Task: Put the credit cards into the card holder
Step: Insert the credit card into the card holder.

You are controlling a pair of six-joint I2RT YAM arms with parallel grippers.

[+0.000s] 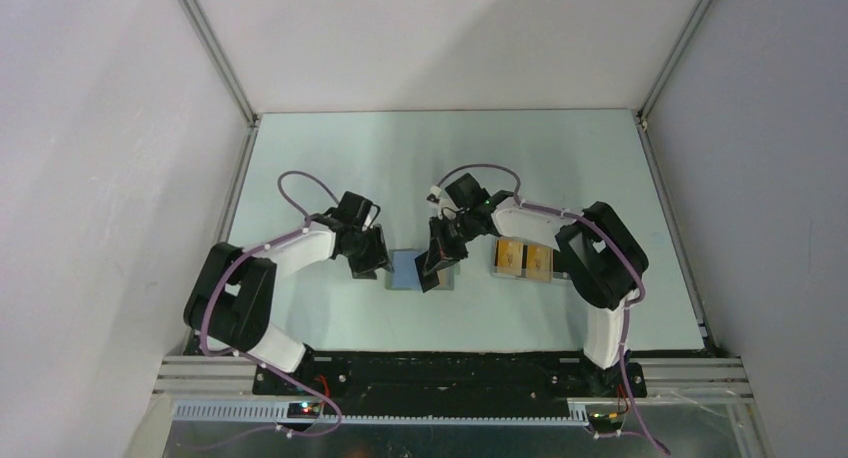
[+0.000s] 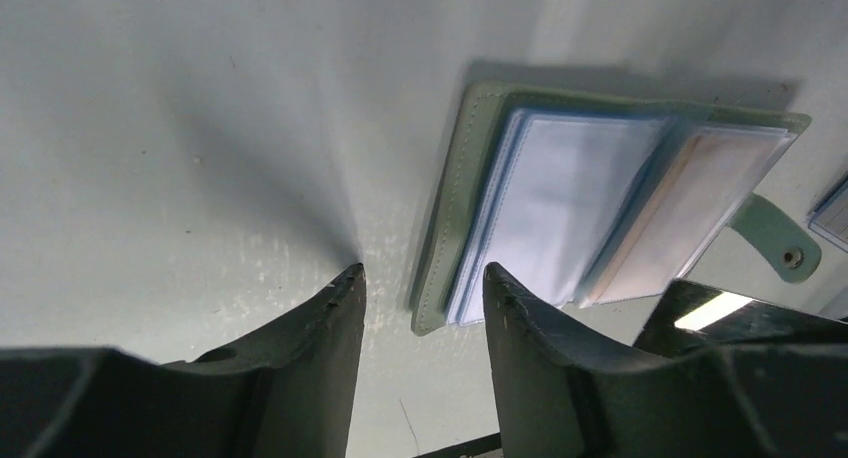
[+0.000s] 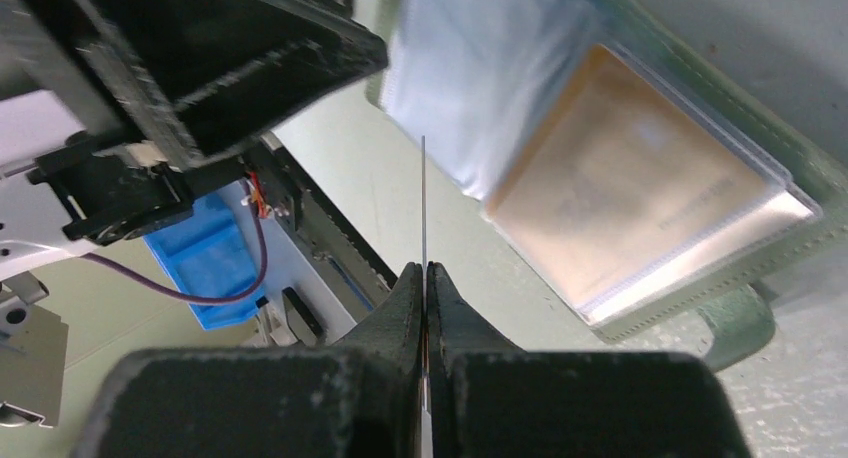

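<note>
Two arms stand at the near edge. The left end effector (image 2: 425,278) has its fingers spread with nothing between them, just beside one edge of the single card holder (image 2: 560,203). The holder lies open on the bench between the arms. The right end effector (image 3: 426,270) is pressed together on one card (image 3: 424,193), held edge-on above the holder. A second card (image 3: 625,203) sits inside a clear sleeve. Two more cards (image 1: 510,256) lie side by side further right, making four cards. The bench (image 1: 400,148) is pale green, and plain white walls (image 1: 450,38) enclose it on three sides.
</note>
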